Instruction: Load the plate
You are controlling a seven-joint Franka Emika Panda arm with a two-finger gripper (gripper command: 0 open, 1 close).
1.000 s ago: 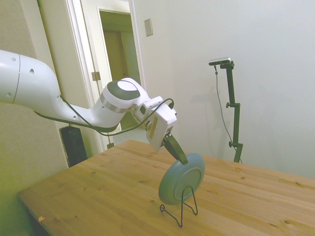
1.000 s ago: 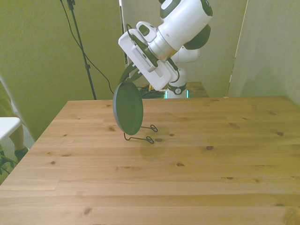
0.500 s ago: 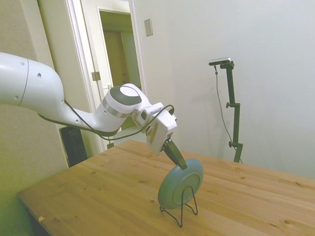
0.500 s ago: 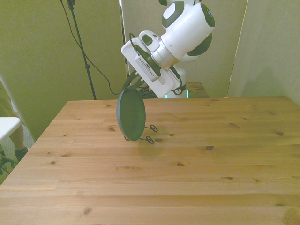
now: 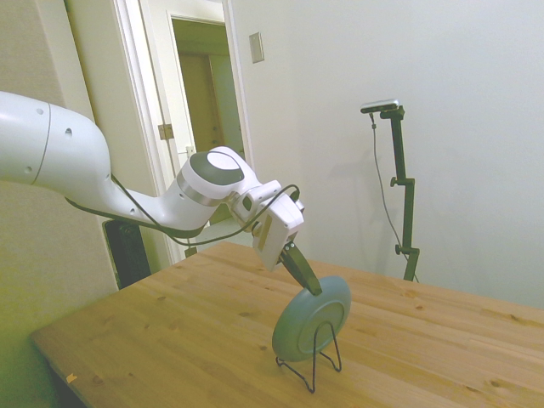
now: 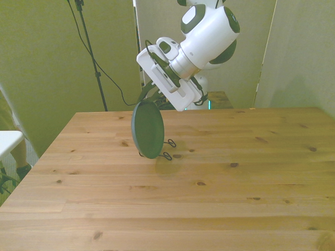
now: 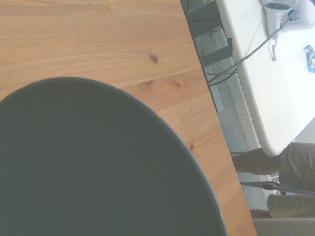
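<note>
The grey-green plate [image 5: 311, 320] [image 6: 147, 130] stands nearly on edge, leaning in the thin black wire stand [image 5: 316, 360] [image 6: 166, 150] on the wooden table [image 5: 170, 331]. My gripper [image 5: 313, 285] [image 6: 143, 99] reaches down at a slant from the arm and is shut on the plate's upper rim. In the wrist view the plate's dark face [image 7: 93, 167] fills the lower left of the picture, with the table [image 7: 98, 39] behind it.
The stand's wire loops [image 6: 170, 143] stick out toward the front view's right of the plate. Beyond the table edge the wrist view shows a white table [image 7: 275, 73] and part of a person [image 7: 275, 162].
The gripper has lowered the plate a little, from just above the wire stand down into it. Over the last half second it has barely moved.
</note>
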